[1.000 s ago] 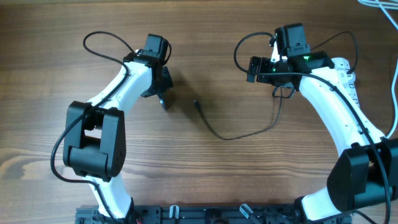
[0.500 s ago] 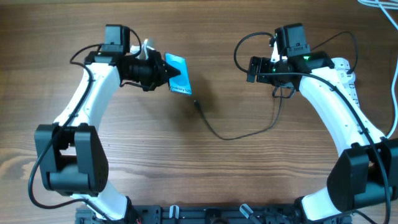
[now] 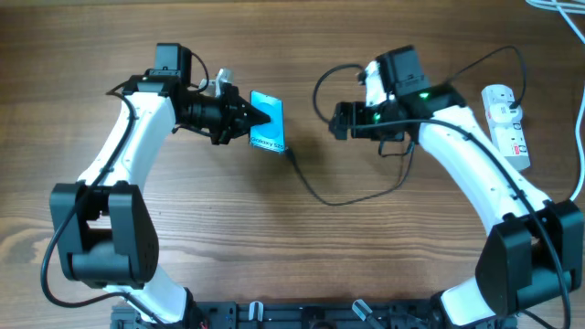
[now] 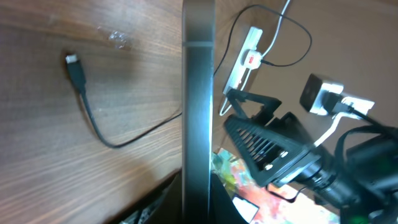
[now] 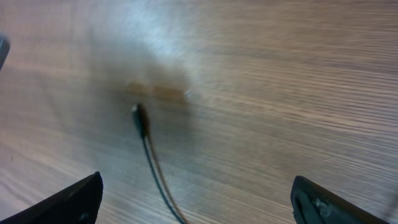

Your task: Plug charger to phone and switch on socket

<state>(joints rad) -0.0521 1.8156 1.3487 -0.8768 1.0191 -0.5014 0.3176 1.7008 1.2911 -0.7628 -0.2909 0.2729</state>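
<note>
Lying near the wide-spread right end effector (image 3: 340, 121), charger tip (image 3: 290, 153); phone (image 3: 268, 122) pinched in left end effector (image 3: 245, 117).

In the left wrist view we see the phone (image 4: 198, 93) only edge-on, its screen hidden. The right wrist view is blurred, and the charger (image 5: 142, 124) leaves it at 6 o'clock. Overhead, its far end is plugged in at the power strip on the right.

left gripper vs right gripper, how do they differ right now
The left gripper is shut on the phone; the right gripper is open and holds nothing. The left gripper sits left of the charger tip; the right gripper sits to its right, with the tip in its wrist view. Both point inward, toward each other.
</note>
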